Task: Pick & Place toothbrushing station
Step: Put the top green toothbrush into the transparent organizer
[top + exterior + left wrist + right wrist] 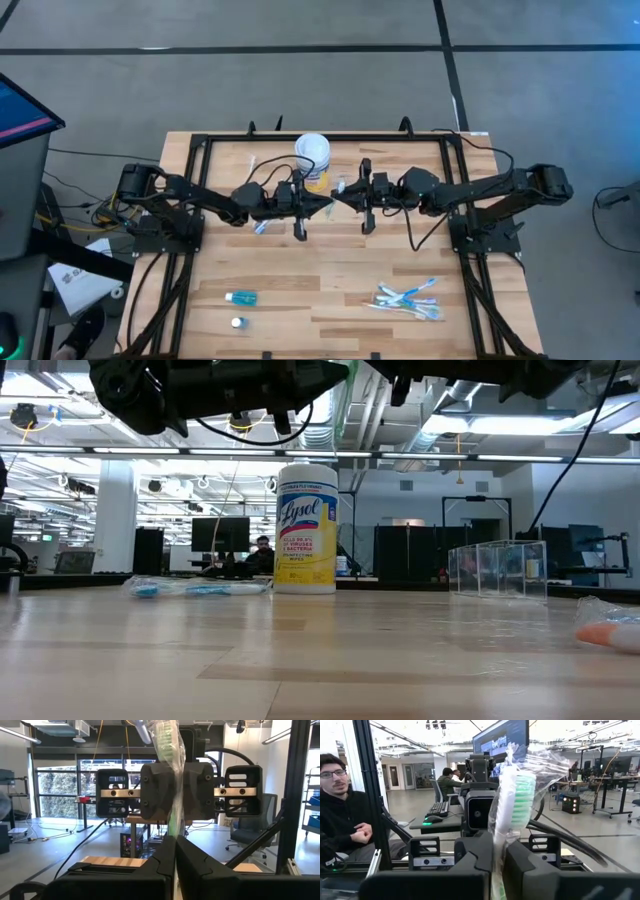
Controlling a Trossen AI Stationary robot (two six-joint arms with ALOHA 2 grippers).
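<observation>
High view first: both arms meet over the middle of the table (330, 300), raised above the wood, their tips almost nose to nose just beside the white-lidded canister (312, 158). Between them hangs a green toothbrush (339, 188) in its clear wrapper.

Left wrist view: the left pincer (175, 851) is closed tight, fingers pressed together on the wrapped brush, which rises straight up between them.

Right wrist view: the right pincer (496, 851) is clamped on that same brush as well, the green-and-white bristle head standing above its fingers inside crinkled plastic. So both pincers grip one toothbrush, end to end.

Down on the table, the near right corner carries a loose heap of wrapped toothbrushes (408, 297), blue and white showing. Near the left front lies a small blue tube (241, 297), with a small white cap (236, 322) just beside it, apart from the tube.

Low view: a clear plastic box with dividers stands on the right, nothing visible inside it. The canister stands upright mid-table, lid on. A person sits beyond the table frame in the right wrist view.
</observation>
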